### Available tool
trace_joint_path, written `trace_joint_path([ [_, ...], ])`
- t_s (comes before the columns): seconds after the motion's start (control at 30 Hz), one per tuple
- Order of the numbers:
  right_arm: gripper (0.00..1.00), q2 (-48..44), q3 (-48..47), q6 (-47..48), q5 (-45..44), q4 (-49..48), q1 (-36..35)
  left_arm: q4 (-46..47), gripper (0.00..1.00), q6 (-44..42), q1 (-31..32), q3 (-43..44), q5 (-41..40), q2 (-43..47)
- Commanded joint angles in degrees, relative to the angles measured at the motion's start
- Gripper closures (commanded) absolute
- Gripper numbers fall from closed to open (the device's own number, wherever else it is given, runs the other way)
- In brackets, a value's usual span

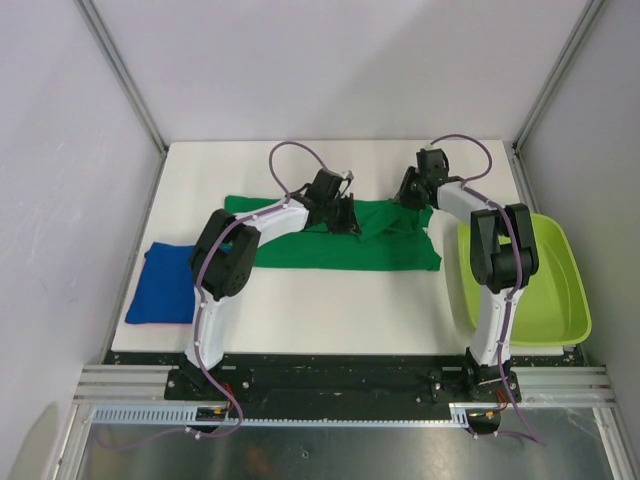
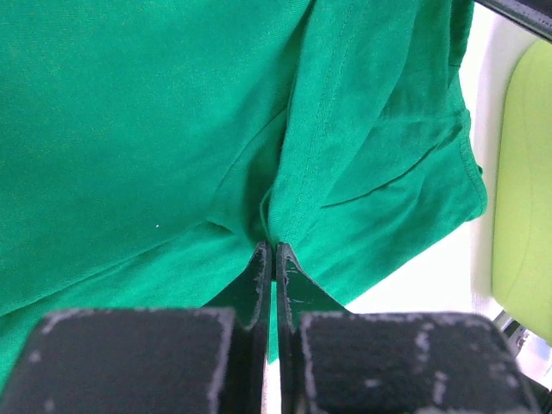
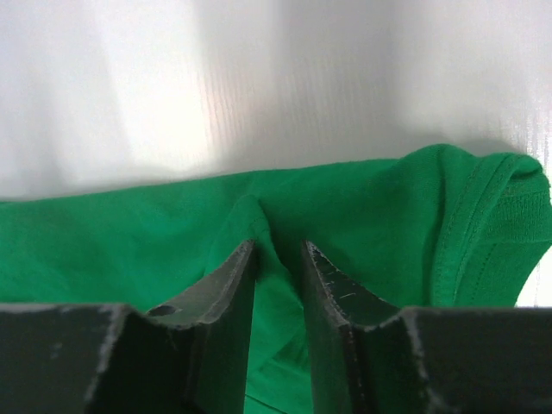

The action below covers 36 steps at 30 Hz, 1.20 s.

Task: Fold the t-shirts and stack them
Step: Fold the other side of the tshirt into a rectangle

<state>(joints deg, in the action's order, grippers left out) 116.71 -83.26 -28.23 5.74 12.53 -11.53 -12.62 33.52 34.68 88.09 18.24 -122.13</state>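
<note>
The green shirt [image 1: 385, 250] lies spread out in the middle of the white surface [image 1: 330, 315]. The left pincer [image 2: 274, 250] is squeezed together on a fold of it. The right pincer [image 3: 278, 250] is closing on a small ridge of the same shirt near its far edge. The blue shirt [image 1: 160, 285] lies folded off to the left. A lime tub [image 1: 550, 290] sits on the right.

Table [image 1: 330, 310] lies open before the green t-shirt [image 1: 375, 252] (lime tub [image 1: 560, 300] crowds right).
</note>
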Motion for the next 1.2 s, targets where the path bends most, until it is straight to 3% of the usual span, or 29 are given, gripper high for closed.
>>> trace_joint_path([
  [0.0,0.75,-1.13,0.47,0.32,-0.71,-0.25,-0.31,0.63,1.0,-0.74,-0.67,-0.58,-0.14,3.94],
  [0.1,0.92,-3.0,1.15,0.13,-0.84,0.28,-0.26,0.51,1.0,-1.58,-1.16,-0.9,-0.99,4.62],
  [0.2,0.99,-5.55,2.27,-0.3,-0.83,1.01,-0.36,0.26,1.0,-2.52,-1.81,-0.98,-1.64,5.36],
  [0.7,1.0,-18.13,12.07,-3.34,-4.25,6.31,-4.02,-3.05,1.0,-8.66,-5.66,1.83,2.08,5.87],
  [1.17,1.0,-22.02,20.14,-7.22,-13.43,8.54,-9.41,-7.66,1.0,-13.59,-6.2,4.68,8.8,0.73],
])
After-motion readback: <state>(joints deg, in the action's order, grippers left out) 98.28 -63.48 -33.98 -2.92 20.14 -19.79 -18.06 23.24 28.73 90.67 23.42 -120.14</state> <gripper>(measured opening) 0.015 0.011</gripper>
